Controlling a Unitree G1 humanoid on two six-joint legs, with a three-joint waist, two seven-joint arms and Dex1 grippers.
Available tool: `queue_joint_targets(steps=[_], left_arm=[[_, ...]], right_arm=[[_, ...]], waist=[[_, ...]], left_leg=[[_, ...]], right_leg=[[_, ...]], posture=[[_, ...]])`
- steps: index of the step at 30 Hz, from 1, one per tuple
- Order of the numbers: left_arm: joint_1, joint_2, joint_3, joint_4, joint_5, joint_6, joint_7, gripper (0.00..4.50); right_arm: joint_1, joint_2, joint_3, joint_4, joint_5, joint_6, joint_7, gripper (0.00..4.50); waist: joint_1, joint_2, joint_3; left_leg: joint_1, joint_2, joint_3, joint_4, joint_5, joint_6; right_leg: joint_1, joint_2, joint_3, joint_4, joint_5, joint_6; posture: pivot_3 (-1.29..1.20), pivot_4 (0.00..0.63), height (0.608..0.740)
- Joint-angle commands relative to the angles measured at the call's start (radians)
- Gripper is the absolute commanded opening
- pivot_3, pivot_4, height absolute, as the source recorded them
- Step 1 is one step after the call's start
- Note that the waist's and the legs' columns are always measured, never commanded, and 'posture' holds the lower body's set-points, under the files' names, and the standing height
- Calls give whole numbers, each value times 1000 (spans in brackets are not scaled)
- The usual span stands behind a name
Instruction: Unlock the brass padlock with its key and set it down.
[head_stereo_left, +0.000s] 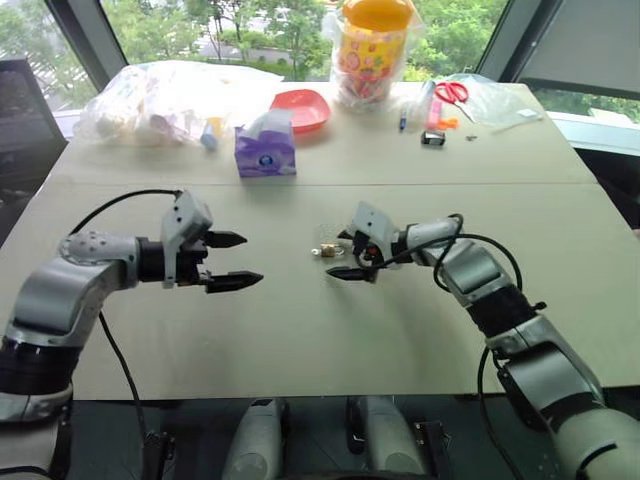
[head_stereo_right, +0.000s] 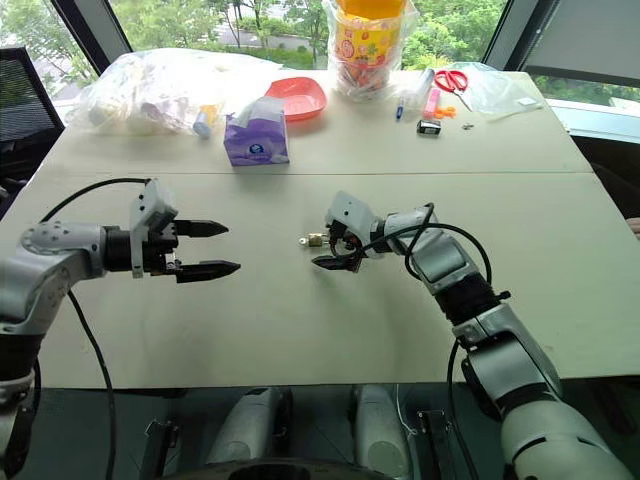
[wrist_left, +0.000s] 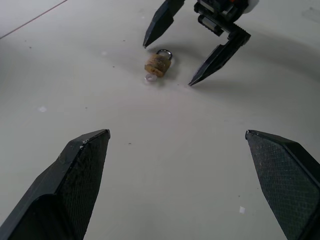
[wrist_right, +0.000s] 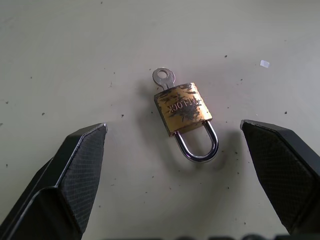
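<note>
The brass padlock (wrist_right: 182, 107) lies flat on the pale table (head_stereo_left: 300, 330), near its middle, with its silvery shackle closed. The key (wrist_right: 163, 77) sticks out of the end of the body opposite the shackle. My right gripper (wrist_right: 172, 126) is open, and its two black fingers straddle the padlock, one on each side, without touching it. In the left wrist view the same padlock (wrist_left: 158, 63) sits between those fingertips (wrist_left: 191, 84). My left gripper (head_stereo_left: 253, 258) hangs open to the left of the padlock, pointing toward it with nothing between its fingers.
Along the far edge stand a purple tissue box (head_stereo_left: 265, 150), a red plate (head_stereo_left: 302, 108), a full plastic bag (head_stereo_left: 170, 100), a yellow-lidded jar (head_stereo_left: 375, 45), red-handled scissors (head_stereo_left: 452, 92) and a small black clip (head_stereo_left: 432, 138). Black cables loop off both wrists.
</note>
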Motion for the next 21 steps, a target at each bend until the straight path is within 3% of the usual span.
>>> queue_joint_targets(steps=[1, 5, 6, 8, 13, 14, 21], left_arm=[[3, -4, 39, -46, -16, 4, 30, 4500], [14, -14, 40, -56, -20, 5, 55, 4500], [18, -18, 39, -59, -20, 4, 61, 4500], [25, -24, 34, -61, -15, 1, 71, 4500], [32, -40, 36, -45, -16, -5, 89, 4500], [28, -50, 45, -35, -24, -3, 95, 4500], [-118, -170, 107, 162, -126, 34, 99, 4500]], right_arm=[[-60, 28, -2, 110, -38, -88, 39, 4472], [-122, 77, -2, 269, -80, -180, 62, 4472], [-142, 97, -6, 315, -87, -201, 62, 4232], [-167, 126, -5, 376, -96, -247, 88, 3632], [-178, 145, -16, 437, -133, -317, 89, 1011], [-169, 136, -25, 419, -136, -327, 82, 715], [-20, -11, -106, 25, -197, -527, -67, 726]], waist=[[-4, 0, 0], [-9, 0, 0], [-11, 0, 0], [-13, 0, 0], [-12, 0, 0], [-11, 0, 0], [3, 0, 0]], left_leg=[[1, 0, 0, 0, 0, 0], [5, 0, 0, 0, 0, 0], [7, 0, 1, 0, 0, 0], [8, 1, 1, 0, 0, 0], [10, 1, 0, 0, 0, 0], [10, 2, 0, 0, 0, -1], [8, -1, -1, 1, 1, -1]], right_leg=[[0, 0, 0, 1, 0, 0], [3, 1, 0, 3, 0, 0], [4, 1, 0, 3, 0, -1], [5, 1, 0, 3, -1, -3], [6, 2, 1, 4, -1, -3], [6, 2, 1, 4, -1, -3], [7, -1, 1, 3, 0, -1]], posture=[[0, 150, 740], [0, 150, 740], [0, 150, 740], [0, 150, 740], [0, 150, 740], [0, 150, 740], [0, 150, 740]])
